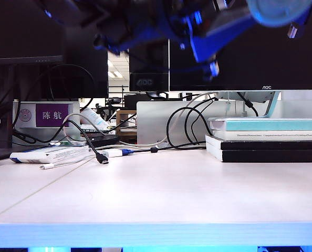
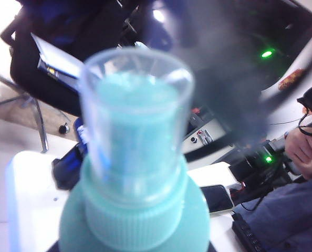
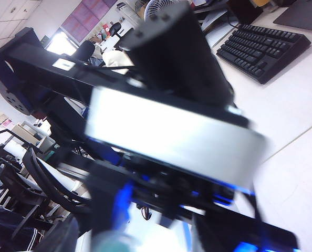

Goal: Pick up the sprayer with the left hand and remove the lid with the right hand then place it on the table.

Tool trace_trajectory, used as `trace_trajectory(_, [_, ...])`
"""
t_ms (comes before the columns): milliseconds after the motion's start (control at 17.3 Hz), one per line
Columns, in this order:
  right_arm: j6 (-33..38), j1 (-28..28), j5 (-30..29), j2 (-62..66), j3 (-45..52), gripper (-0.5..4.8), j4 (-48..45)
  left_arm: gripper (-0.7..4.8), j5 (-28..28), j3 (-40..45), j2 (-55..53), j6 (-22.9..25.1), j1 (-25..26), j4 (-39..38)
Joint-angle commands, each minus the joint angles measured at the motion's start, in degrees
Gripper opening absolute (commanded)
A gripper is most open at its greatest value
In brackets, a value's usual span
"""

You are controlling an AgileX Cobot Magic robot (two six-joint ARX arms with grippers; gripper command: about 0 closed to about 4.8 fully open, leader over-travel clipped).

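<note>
Above table (image 1: 156,205): left end effector's capped sprayer (image 2: 135,220)

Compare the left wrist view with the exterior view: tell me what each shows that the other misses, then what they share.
Only the left wrist view shows the teal sprayer close up, the clear lid still on its nozzle. Only the exterior view shows the stacked books, the cables and the table front edge. They share little: blurred arm hardware; neither shows the left gripper's or right gripper's jaws clearly.

"AOC" on two monitors (image 1: 250,52); "陈航" on a nameplate (image 1: 52,115).
</note>
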State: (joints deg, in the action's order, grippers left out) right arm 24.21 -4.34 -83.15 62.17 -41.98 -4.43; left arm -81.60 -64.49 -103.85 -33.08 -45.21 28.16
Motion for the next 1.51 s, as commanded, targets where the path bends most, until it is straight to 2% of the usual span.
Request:
trace_trajectory(58, [-0.22,0.04,-0.15,-0.09,-0.17,2.09,-0.52,0.53,-0.48,-0.35,-0.44,0.07,-0.04,0.37])
trace_trajectory(174, [-0.22,0.04,-0.33,-0.09,-0.17,1.98,-0.52,0.53,-0.48,-0.37,-0.42,0.04,-0.04,1.09])
trace_trajectory(232, [-0.2,0.02,-0.46,-0.09,-0.17,1.55,-0.33,0.53,0.04,-0.37,-0.42,0.07,0.0,1.2])
trace_trajectory(405, [-0.22,0.02,-0.63,-0.09,-0.17,1.43,-0.33,0.53,1.05,-0.37,-0.42,0.07,0.0,2.05])
trace_trajectory(521, [-0.22,0.02,-1.03,-0.09,-0.17,0.79,-0.26,0.53,2.73,-0.37,-0.44,0.09,0.04,2.67])
trace_trajectory(695, [-0.24,0.02,-1.22,-0.09,-0.17,0.47,-0.24,0.53,3.8,-0.39,-0.44,0.17,0.09,2.89])
trace_trajectory(811, [-0.26,0.02,-1.88,-0.07,-0.13,-0.08,-0.09,0.53,5.53,-0.39,-0.42,-0.17,0.85,4.63])
trace_trajectory(869, [-0.57,0.02,-1.79,-0.09,-0.13,-0.08,-0.13,0.53,6.49,-0.39,-0.42,-0.26,0.9,4.61])
trace_trajectory(1042, [-1.81,0.04,2.4,-0.09,-0.13,-0.08,-0.17,0.53,7.04,-0.37,-0.42,-0.39,1.88,4.0])
trace_trajectory(1332, [-3.48,0.07,17.66,-0.09,-0.13,-0.08,-0.61,0.53,6.88,-0.37,-0.42,0.15,2.23,1.84])
trace_trajectory(1506, [-3.37,0.07,26.56,-0.09,-0.15,-0.08,-4.11,0.52,8.94,-0.37,-0.44,3.5,2.23,-2.91])
